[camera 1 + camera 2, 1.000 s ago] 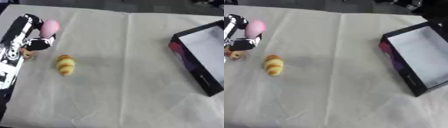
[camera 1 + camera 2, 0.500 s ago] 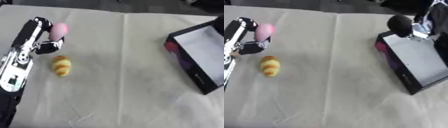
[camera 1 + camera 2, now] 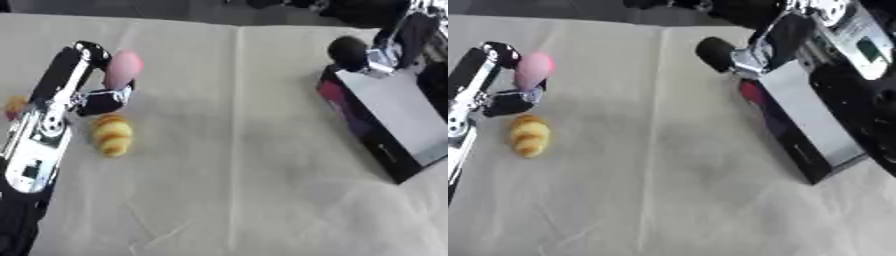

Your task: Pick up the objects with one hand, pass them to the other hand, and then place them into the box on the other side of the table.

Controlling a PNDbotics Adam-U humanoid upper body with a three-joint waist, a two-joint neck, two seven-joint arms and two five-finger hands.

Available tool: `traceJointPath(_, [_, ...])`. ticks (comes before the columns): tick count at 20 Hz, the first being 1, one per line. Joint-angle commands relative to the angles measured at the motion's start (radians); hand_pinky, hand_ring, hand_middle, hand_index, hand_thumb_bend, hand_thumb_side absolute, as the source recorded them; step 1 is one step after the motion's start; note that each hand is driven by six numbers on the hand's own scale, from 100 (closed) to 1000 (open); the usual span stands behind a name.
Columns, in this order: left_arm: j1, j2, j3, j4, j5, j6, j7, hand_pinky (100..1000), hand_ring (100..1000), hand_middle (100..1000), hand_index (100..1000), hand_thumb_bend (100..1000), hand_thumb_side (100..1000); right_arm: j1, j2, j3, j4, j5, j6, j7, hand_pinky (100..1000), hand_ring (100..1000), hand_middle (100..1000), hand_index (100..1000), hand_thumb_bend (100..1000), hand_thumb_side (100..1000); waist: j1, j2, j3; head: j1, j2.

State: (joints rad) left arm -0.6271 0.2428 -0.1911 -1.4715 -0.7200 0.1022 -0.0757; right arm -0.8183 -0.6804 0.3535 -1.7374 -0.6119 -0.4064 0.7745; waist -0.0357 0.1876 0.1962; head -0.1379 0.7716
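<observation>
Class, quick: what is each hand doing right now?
Left hand: shut on the pink object.
Right hand: in view, fingers cannot be told.

A pale beige cloth [image 3: 227,165] covers the surface, creased by a straight fold line running from far edge to near edge. Beyond its far edge lies a dark floor [image 3: 175,7].

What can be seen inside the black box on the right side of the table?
Inside the black rectangular box only a pale, bare floor shows, with a dark red patch on the outside of its left wall. The right robot hand and arm cover the far end.
</observation>
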Motion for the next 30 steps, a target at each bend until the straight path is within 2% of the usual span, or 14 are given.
traceJointPath(1, [-0.017, -0.003, -0.006, -0.028, -0.009, -0.013, 0.007, 727, 580, 467, 420, 133, 100, -0.027, 0.010, 0.012, 0.029, 0.048, -0.165, 0.132, 990, 958, 1000, 1000, 100, 201, -0.009, -0.042, 0.002, -0.009, -0.002])
traceJointPath(6, [-0.022, -0.027, -0.020, -0.029, -0.011, -0.023, 0.009, 725, 578, 466, 419, 129, 100, -0.050, 0.052, 0.032, 0.096, 0.109, -0.196, 0.132, 988, 959, 1000, 1000, 100, 199, -0.007, -0.042, 0.006, -0.019, -0.002])
traceJointPath(10, [-0.026, -0.048, -0.031, -0.033, -0.011, -0.032, 0.009, 724, 578, 465, 419, 124, 100, -0.064, 0.084, 0.028, 0.159, 0.138, -0.213, 0.132, 978, 949, 1000, 1000, 100, 199, -0.004, -0.043, 0.014, -0.032, -0.002])
traceJointPath(17, [-0.034, -0.081, -0.057, -0.034, -0.011, -0.051, 0.004, 723, 577, 464, 418, 123, 100, -0.085, 0.133, 0.024, 0.263, 0.226, -0.287, 0.096, 959, 928, 1000, 1000, 100, 187, -0.002, -0.041, 0.026, -0.054, -0.002])
traceJointPath(27, [-0.054, -0.124, -0.082, -0.050, 0.024, -0.071, 0.033, 717, 572, 459, 416, 100, 100, -0.104, 0.170, 0.042, 0.310, 0.270, -0.352, 0.051, 950, 906, 980, 1000, 100, 151, 0.000, -0.032, 0.045, -0.087, -0.002])
traceJointPath(30, [-0.058, -0.138, -0.090, -0.060, 0.065, -0.097, 0.060, 718, 572, 458, 415, 100, 112, -0.109, 0.180, 0.049, 0.315, 0.266, -0.375, 0.058, 955, 910, 979, 1000, 100, 140, 0.002, -0.028, 0.050, -0.098, -0.002])
